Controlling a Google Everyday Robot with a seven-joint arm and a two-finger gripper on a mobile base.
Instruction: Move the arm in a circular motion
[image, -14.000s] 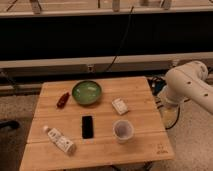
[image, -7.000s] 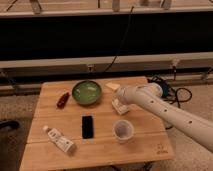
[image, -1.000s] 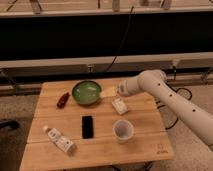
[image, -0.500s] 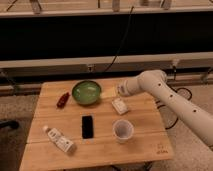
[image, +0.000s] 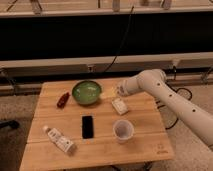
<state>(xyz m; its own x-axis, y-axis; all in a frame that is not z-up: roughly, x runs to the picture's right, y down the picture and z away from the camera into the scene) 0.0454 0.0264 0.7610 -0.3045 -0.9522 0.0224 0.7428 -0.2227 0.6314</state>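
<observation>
At the left of your wooden table (image: 150, 145), a white bottle (image: 59, 140) lies on its side near the front corner. Behind it, toward the back edge, there is a small red object (image: 63, 99); you cannot tell what it is. Next comes a black phone (image: 87, 126), flat on the boards at the middle. Behind the phone stands a green bowl (image: 86, 92).

Just right of the bowl you will find the gripper (image: 109, 92), the pale yellowish tip of the arm, over the back part of the table and close to the bowl's rim. From this view you cannot tell how it is set, or whether it holds anything.

Just in front of the gripper lies a small white packet (image: 119, 106), and nearer the front edge a white cup (image: 123, 130) stands upright.

The arm (image: 167, 97) comes in from the lower right and rises to a rounded joint above the table's right rear corner. There it turns left toward the bowl.
</observation>
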